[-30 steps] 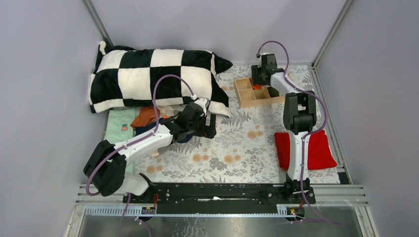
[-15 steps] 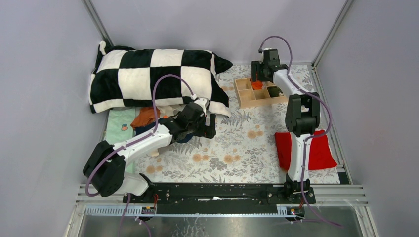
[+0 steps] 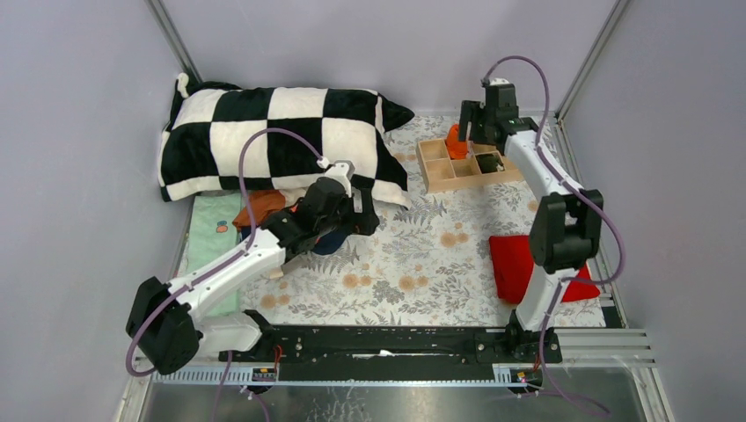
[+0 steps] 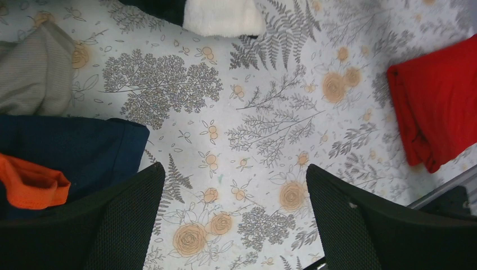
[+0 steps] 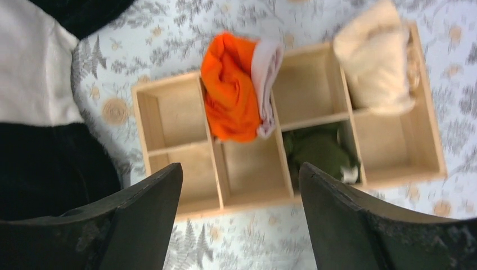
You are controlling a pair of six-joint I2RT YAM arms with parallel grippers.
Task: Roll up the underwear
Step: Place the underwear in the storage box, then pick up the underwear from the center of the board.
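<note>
Above the wooden divider tray (image 5: 394,163), right gripper (image 5: 239,185) held with jaws spread and empty, rolled orange underwear (image 5: 230,93) set in a far-row compartment, left gripper (image 4: 233,174) held wide apart over the floral cloth (image 4: 270,95), beside navy briefs (image 4: 84,146).

Soft cloth: orange underwear (image 5: 228,101); bare matt pale wood: divider tray (image 5: 169,121); fuzzy plush: pillow (image 3: 264,132).

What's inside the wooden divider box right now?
In the wooden divider box, three compartments each hold one roll: an orange roll, a beige roll, a dark green roll. The others show bare wood. Anything beneath the rolls is covered.
</note>
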